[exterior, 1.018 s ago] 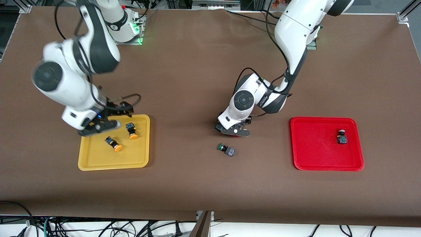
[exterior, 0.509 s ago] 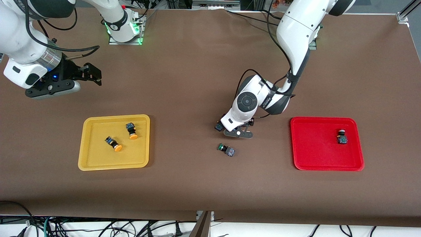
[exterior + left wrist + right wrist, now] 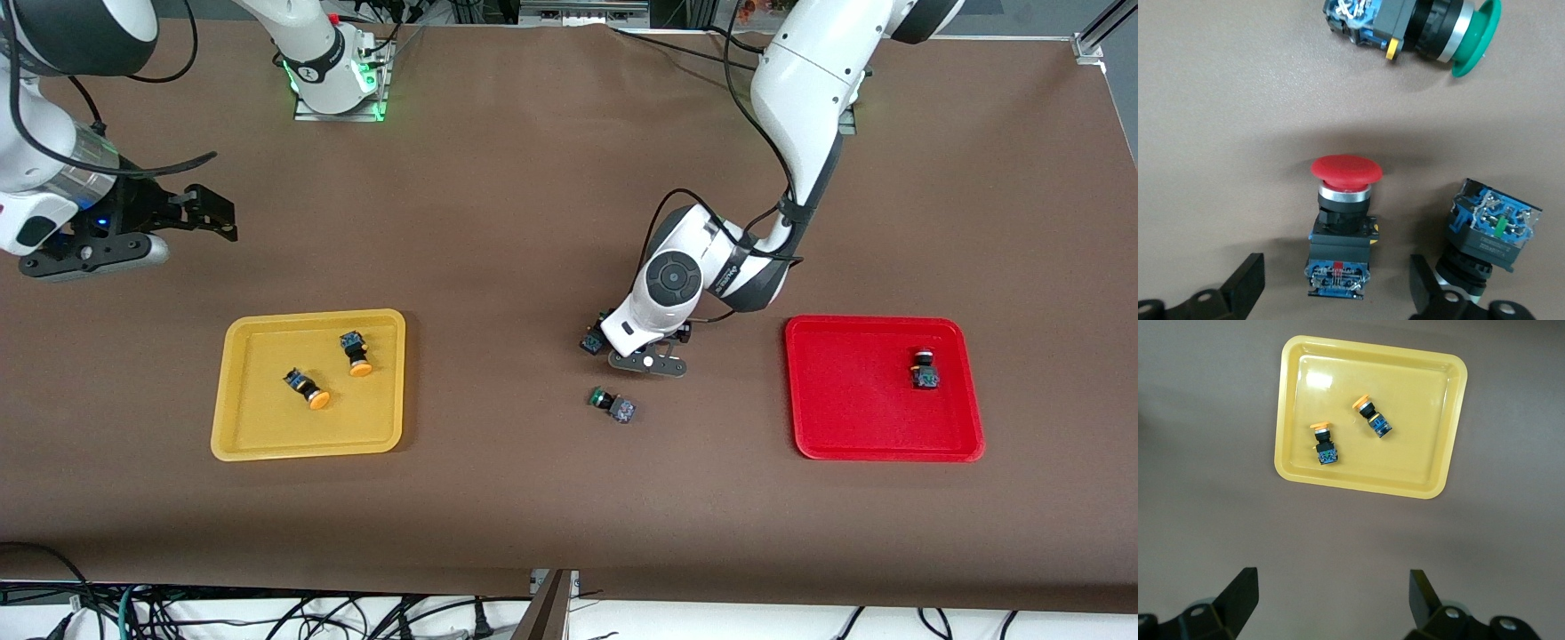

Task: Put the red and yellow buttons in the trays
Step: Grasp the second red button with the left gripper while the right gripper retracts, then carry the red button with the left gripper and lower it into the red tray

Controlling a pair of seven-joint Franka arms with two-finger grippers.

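Left pincer (image 3: 642, 352) is seen low at mid-worktop (image 3: 533, 222), right pincer (image 3: 169, 222) raised near the yellow tray (image 3: 233, 444). Two yellow buttons (image 3: 307, 388) lie in it; one red button (image 3: 923, 368) lies in the red tray (image 3: 853, 427). Left wrist view: fingers (image 3: 1248, 283) are spread around another red button (image 3: 1341, 223). Right wrist view: fingers (image 3: 1238, 597) are spread wide.

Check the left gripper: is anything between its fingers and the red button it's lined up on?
Nothing visible blocks it. The left gripper is open, and the red button lies on the table between its fingers. One green button lies close beside one finger and could be nudged. Another green button lies well clear.
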